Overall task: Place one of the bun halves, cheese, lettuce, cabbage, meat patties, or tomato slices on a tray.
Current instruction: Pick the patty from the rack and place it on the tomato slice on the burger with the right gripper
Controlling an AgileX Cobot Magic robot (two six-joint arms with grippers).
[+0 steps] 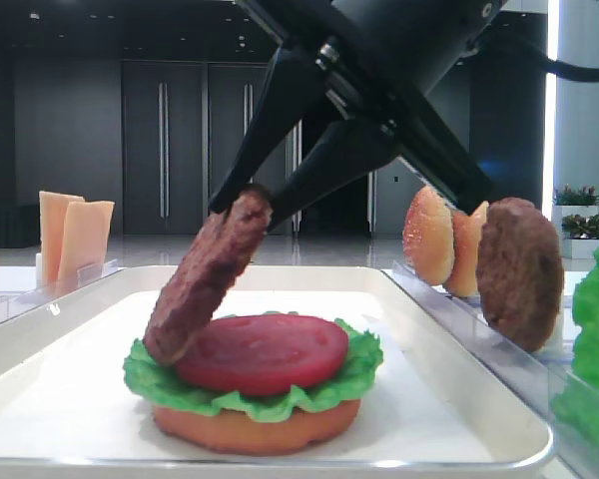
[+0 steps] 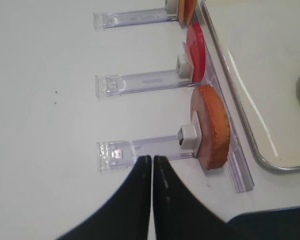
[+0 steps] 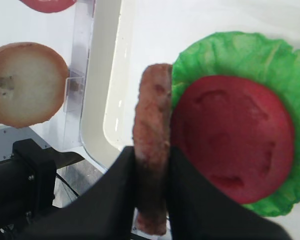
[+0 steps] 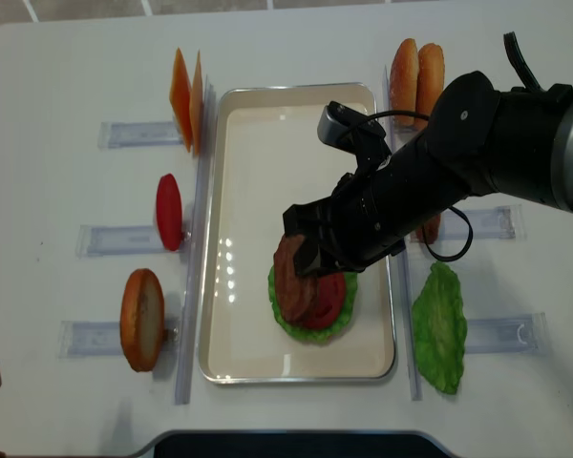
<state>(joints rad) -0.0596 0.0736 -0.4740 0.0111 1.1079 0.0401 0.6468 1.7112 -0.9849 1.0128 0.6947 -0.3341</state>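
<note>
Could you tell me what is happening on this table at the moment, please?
The right gripper is shut on a meat patty, held tilted on edge with its lower end on the tomato slice. That slice sits on lettuce and a bun half in the white tray. The left gripper is shut and holds nothing, beside the clear holders.

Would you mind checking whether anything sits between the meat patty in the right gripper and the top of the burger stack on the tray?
Nothing visible does. The right gripper holds the meat patty tilted, its lower edge already at the tomato slice and lettuce on the tray.
</note>
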